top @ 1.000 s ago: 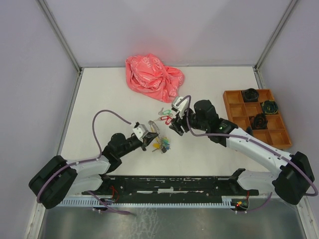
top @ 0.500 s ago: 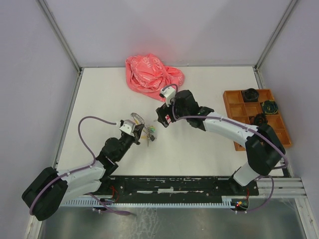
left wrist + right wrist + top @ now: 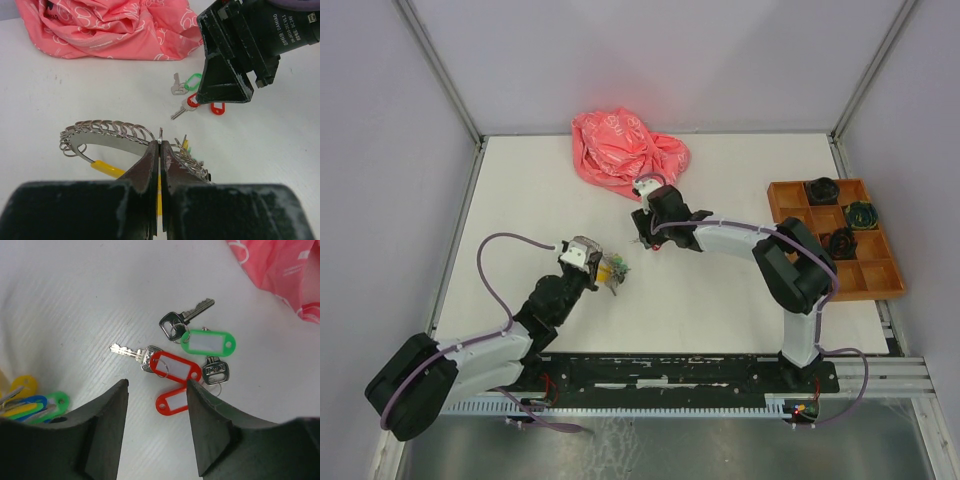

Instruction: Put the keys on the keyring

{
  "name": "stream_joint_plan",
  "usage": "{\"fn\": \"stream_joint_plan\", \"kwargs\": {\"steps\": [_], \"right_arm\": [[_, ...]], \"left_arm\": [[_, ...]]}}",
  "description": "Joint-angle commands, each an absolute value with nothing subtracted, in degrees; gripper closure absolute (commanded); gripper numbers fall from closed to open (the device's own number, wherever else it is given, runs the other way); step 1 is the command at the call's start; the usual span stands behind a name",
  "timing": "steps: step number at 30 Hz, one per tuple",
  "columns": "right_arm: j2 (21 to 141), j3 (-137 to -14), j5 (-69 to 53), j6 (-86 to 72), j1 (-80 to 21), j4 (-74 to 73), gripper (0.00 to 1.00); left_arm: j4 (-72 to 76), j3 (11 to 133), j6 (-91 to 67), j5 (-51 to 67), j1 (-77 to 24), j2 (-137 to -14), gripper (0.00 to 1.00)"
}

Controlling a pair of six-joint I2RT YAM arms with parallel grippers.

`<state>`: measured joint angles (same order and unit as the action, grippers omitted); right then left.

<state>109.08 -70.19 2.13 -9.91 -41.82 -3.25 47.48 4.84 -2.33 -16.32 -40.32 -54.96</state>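
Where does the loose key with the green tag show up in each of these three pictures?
Top external: too small to single out; the loose keys lie at the right gripper, near the pink bag.
Left wrist: green-tagged key, upper middle, beyond the keyring.
Right wrist: green-tagged key, centre right, above two red tags.
Shared landmark: the pink bag, in all three views.

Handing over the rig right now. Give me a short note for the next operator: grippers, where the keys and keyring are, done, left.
Left gripper: shut on the keyring.
Right gripper: open, empty, above the keys.
Keys: three, loose on the table, one green tag, two red, near the pink bag.
Done: keyring gripped; no loose key on it yet.
Left: pick up each key and thread it on.
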Motion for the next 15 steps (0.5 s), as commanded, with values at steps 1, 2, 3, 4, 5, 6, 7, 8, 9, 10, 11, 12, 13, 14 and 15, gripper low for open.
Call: {"fn": "stream_joint_plan", "kwargs": {"steps": [1, 2, 3, 4, 5, 6, 7, 8, 9, 10, 11, 12, 13, 14, 15], "right_arm": [[111.6, -74.1, 4.7, -13.7, -41.6, 0.7, 0.45], [112.3, -74.5, 4.9, -14.0, -41.6, 0.9, 0.48], [112.9, -74.7, 4.9, -14.2, -41.6, 0.9, 0.50], [113.5, -75.0, 4.8, -14.5, -41.6, 1.0, 0.51], [114.1, -75.1, 4.9, -14.6, -41.6, 1.1, 0.52], [114.5, -75.2, 4.9, -14.7, -41.7, 1.3, 0.53], [115.0, -75.2, 5.1, -14.8, -41.6, 1.5, 0.54], [115.5, -75.2, 5.3, -14.9, -41.6, 1.7, 0.56], [115.9, -75.4, 5.2, -14.9, -41.6, 1.9, 0.58], [116.3, -75.4, 5.2, -14.9, -41.6, 2.1, 0.60], [116.7, -75.6, 5.2, -15.0, -41.6, 2.0, 0.60], [116.9, -75.7, 5.0, -15.0, -41.6, 1.8, 0.62], [117.1, -75.7, 4.9, -15.1, -41.6, 1.7, 0.65], [117.1, -75.5, 4.8, -15.1, -41.6, 1.7, 0.65], [117.0, -75.3, 4.8, -15.1, -41.6, 1.6, 0.66]], "left_arm": [[49.8, 7.1, -4.0, -17.1, -40.3, -55.9, 0.97], [49.8, 7.3, -3.9, -16.9, -40.3, -56.2, 0.97], [49.7, 7.4, -3.9, -16.4, -40.3, -56.4, 0.97], [49.6, 7.5, -3.9, -16.1, -40.3, -56.5, 0.97], [49.5, 7.7, -3.8, -15.9, -40.3, -56.7, 0.97], [49.2, 7.8, -3.8, -15.9, -40.3, -57.0, 0.97], [49.0, 8.0, -3.7, -15.9, -40.4, -57.1, 0.97], [48.9, 8.1, -3.7, -15.8, -40.3, -57.2, 0.97], [48.7, 8.3, -3.7, -15.6, -40.4, -57.4, 0.97], [48.6, 8.4, -3.7, -15.5, -40.3, -57.5, 0.97], [48.5, 8.5, -3.7, -15.5, -40.3, -57.6, 0.97], [48.4, 8.6, -3.6, -15.4, -40.3, -57.7, 0.97], [48.3, 8.6, -3.6, -15.4, -40.3, -57.8, 0.97], [48.3, 8.6, -3.6, -15.4, -40.3, -57.9, 0.97], [48.3, 8.7, -3.6, -15.3, -40.3, -57.9, 0.97]]}}
